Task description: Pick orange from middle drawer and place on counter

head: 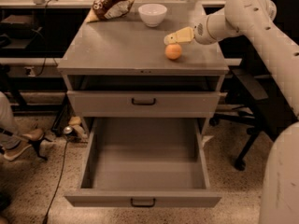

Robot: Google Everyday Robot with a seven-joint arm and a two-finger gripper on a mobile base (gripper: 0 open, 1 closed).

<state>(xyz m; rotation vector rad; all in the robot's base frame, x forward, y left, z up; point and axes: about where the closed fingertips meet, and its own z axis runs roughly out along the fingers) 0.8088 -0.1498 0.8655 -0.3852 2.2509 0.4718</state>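
The orange (173, 51) sits on the grey counter (117, 48), right of the middle, free of the gripper. My gripper (174, 38) hovers just above and behind the orange, open, with its pale fingers (180, 35) pointing left; the arm reaches in from the upper right. The middle drawer (145, 169) is pulled far out below, and its grey floor is bare. Its dark bar handle (142, 202) faces the front.
A white bowl (153, 14) and a brown snack bag (110, 3) stand at the back of the counter. The shallower drawer front (144, 101) above is shut. An office chair (254, 111) stands at the right. A person's shoe (23, 141) and cables lie at the left.
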